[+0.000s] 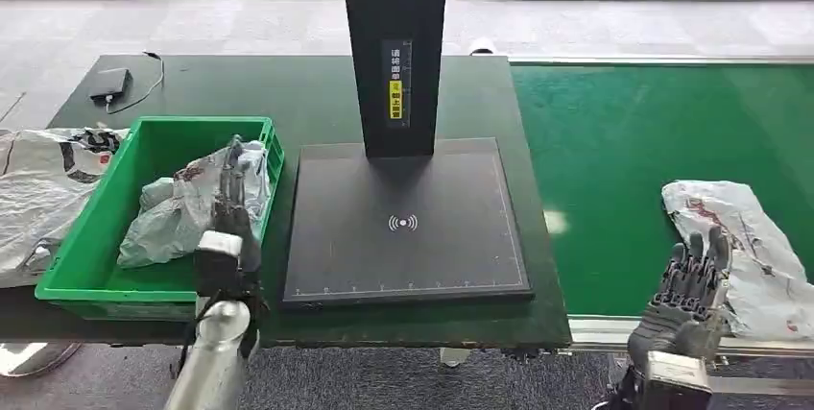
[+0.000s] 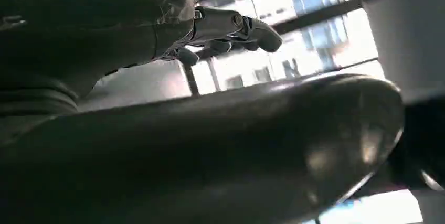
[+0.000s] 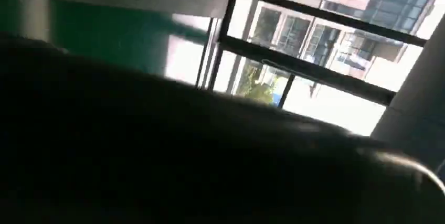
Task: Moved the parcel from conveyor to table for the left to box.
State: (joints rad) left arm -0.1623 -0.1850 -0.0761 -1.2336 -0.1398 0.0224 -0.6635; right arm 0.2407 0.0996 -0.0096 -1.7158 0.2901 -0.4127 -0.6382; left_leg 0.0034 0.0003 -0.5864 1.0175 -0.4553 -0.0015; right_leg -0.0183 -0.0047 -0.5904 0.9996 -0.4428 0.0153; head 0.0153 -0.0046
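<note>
Parcel (image 1: 744,252), white bag with red and dark marks, lies on green conveyor (image 1: 624,160), near front edge. Right hand (image 1: 689,287) just beside parcel's left side, fingers spread, holding nothing. Wide bare belt behind parcel. Left hand (image 1: 230,204) over green box (image 1: 144,141), fingers straight, not gripping; grey bags (image 1: 163,213) inside. Black scan plate (image 1: 403,228) between box and belt; wave sign (image 1: 403,223) on it. Yellow label (image 1: 395,100) on black post (image 1: 395,36), writing too small to read.

Parcel (image 1: 744,247) on conveyor (image 1: 624,160), right of table (image 1: 317,93)
</note>
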